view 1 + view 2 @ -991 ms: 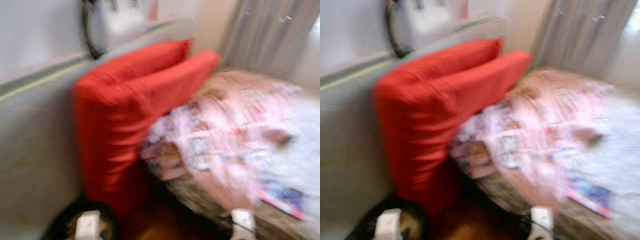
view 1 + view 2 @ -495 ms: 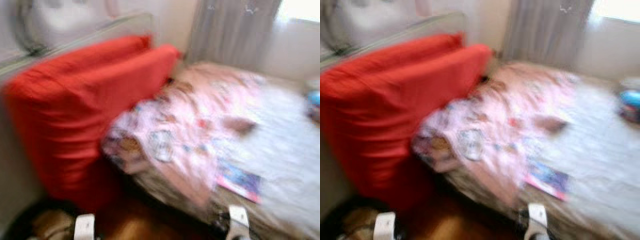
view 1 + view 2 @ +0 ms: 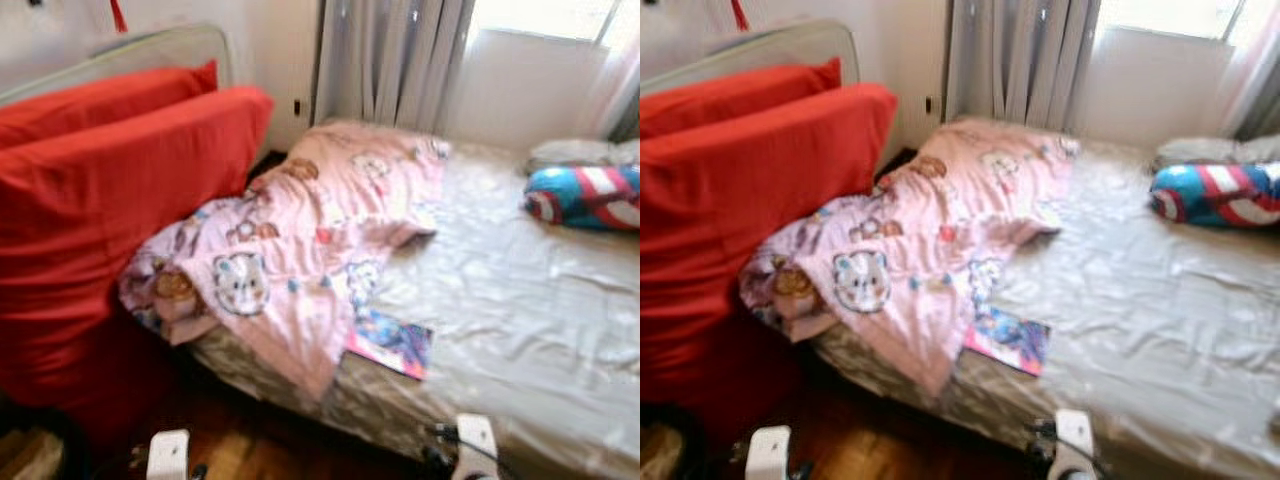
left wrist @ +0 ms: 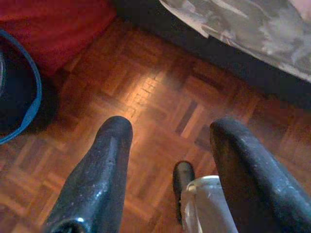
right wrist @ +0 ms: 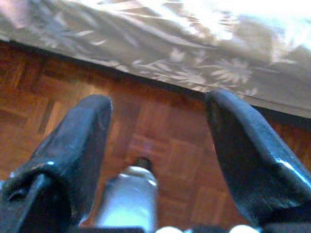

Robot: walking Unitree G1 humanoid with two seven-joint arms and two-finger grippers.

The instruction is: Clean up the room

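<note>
You are facing a bed point(image 3: 520, 300) with a pale sheet, where a pink blanket point(image 3: 310, 250) lies crumpled across the near left part and hangs over the edge, a book point(image 3: 392, 342) sits just beside its lower hem, and a red, white and blue pillow point(image 3: 585, 196) rests at the far right. Two big red cushions point(image 3: 110, 190) lean against the bed's left end. Your left gripper point(image 4: 167, 160) and right gripper point(image 5: 158, 141) both hang low over the wood floor point(image 4: 146, 92) with fingers spread apart, grasping nothing.
</note>
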